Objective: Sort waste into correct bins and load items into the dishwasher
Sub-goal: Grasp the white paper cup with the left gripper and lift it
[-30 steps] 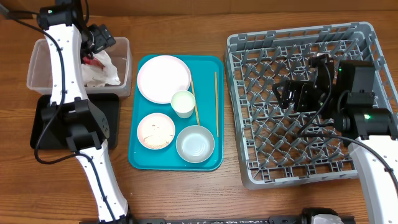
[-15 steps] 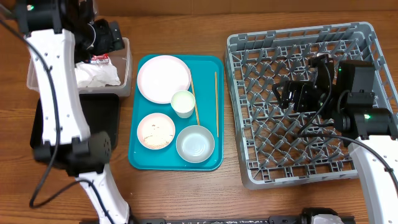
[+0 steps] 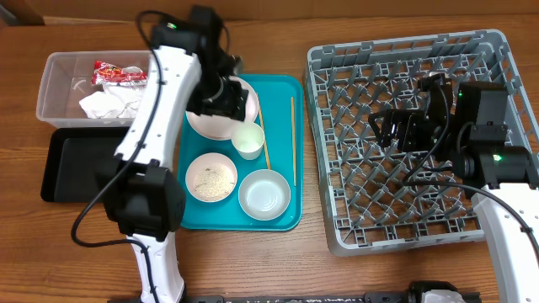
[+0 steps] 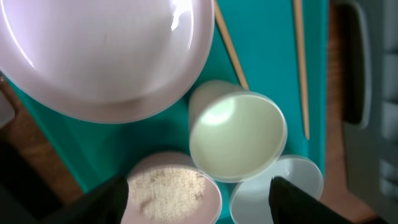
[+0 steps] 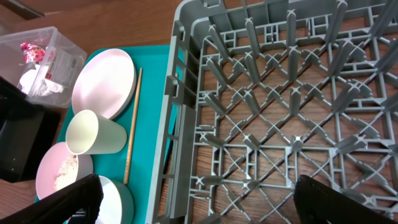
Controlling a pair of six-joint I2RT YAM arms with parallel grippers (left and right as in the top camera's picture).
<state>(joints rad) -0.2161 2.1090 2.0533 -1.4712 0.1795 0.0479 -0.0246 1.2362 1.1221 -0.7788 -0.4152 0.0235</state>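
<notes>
Left gripper is shifted from clear tub to above cup, spread, empty. Napkin and wrapper are left in tub; paper waste is judged sorted. Right gripper is held spread over dish rack.

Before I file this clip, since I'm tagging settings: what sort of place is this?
Likely a staged dish-clearing bench: grey dish rack, teal tray of used dishes, clear tub holding rubbish.

Brown wood table fills the view, its grain running left to right. The light is even and shadows are soft. A tan thing, unclear what, sits at the table's far left corner. A black bar runs along the table's near edge.
</notes>
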